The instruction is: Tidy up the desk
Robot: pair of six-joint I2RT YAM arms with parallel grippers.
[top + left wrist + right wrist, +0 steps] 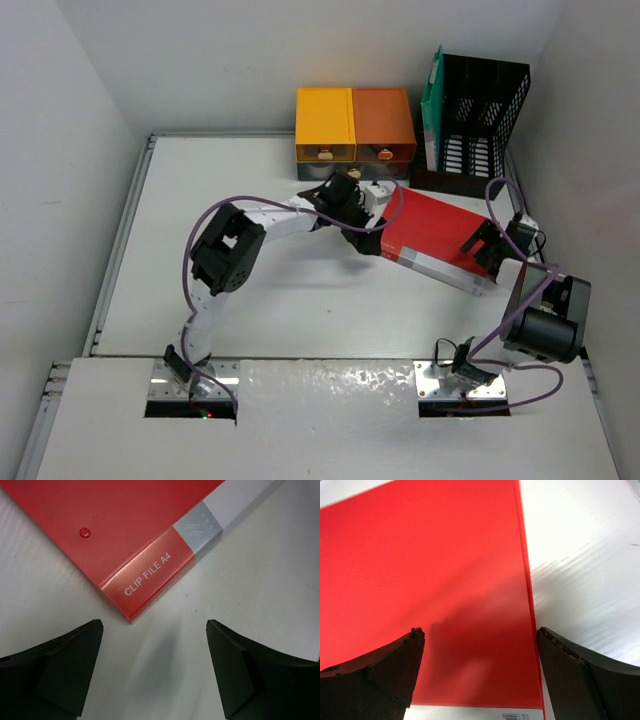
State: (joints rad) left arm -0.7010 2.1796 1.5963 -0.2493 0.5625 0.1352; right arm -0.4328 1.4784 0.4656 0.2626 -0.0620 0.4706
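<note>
A red A4 clip file lies flat and askew on the white desk, right of centre. My left gripper hovers at the file's left corner, open. In the left wrist view that corner sits just ahead of the fingers, and only bare desk lies inside the left gripper. My right gripper is over the file's right end. It stands open above the red cover, its right finger past the file's edge. Neither gripper holds anything.
A yellow and orange drawer box stands at the back, close behind the file. A black mesh file holder with a green folder stands at the back right. White walls close in both sides.
</note>
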